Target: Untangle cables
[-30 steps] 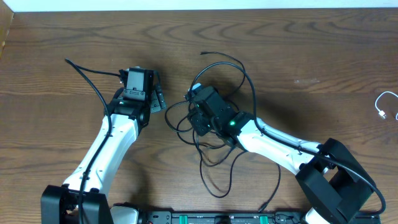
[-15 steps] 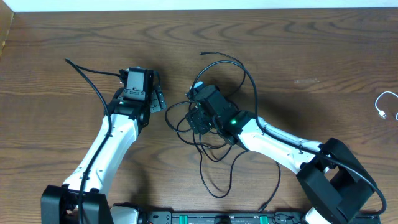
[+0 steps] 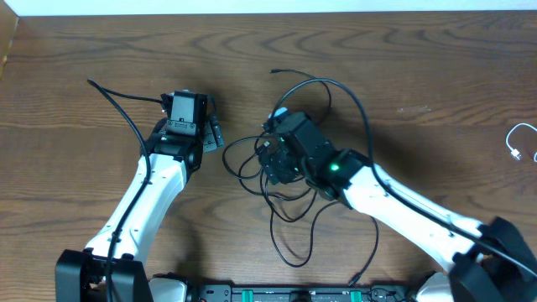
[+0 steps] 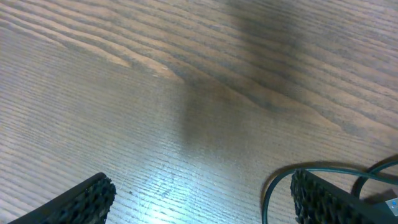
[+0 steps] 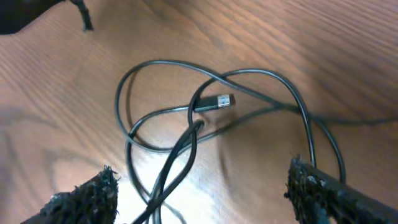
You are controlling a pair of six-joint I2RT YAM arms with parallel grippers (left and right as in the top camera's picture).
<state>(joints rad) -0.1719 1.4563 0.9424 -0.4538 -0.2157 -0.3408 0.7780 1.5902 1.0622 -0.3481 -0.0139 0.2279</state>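
Since the earlier frame the right arm has swung toward the right side of the overhead view, its shoulder now leaving the frame, and the top loop of the black cables point(image 5: 161, 61) has drawn out wider to the right. The left arm has not shifted.

Surface: a brown counter point(image 3: 436, 67) with strong wood grain, glossy enough to throw a pale glare in both wrist views. A white strip point(image 3: 252, 7) runs along its far edge; a black rail point(image 3: 294, 294) with green marks sits at the near edge.

Task items: the black cables lie in a loose tangle at mid-counter, under and beside the right arm's head, with loops trailing toward the near edge. One white cable point(image 3: 516, 153) lies well apart at the far right edge.

Right gripper point(image 5: 202, 171): jaws spread wide, holding nothing, the tangle lying on the wood just ahead of them. Left gripper point(image 4: 202, 180): jaws spread wide over bare wood, holding nothing, close beside the tangle.

View differences: only the right wrist view shows a small metal-tipped plug point(image 5: 221, 101) lying inside the crossed loops. Only the left wrist view shows a thin dark cord point(image 4: 311, 169) curving beside that gripper's right finger – which cord it is cannot be determined. Only the overhead shows the white cable and a green light point(image 3: 334, 168) on the right arm.
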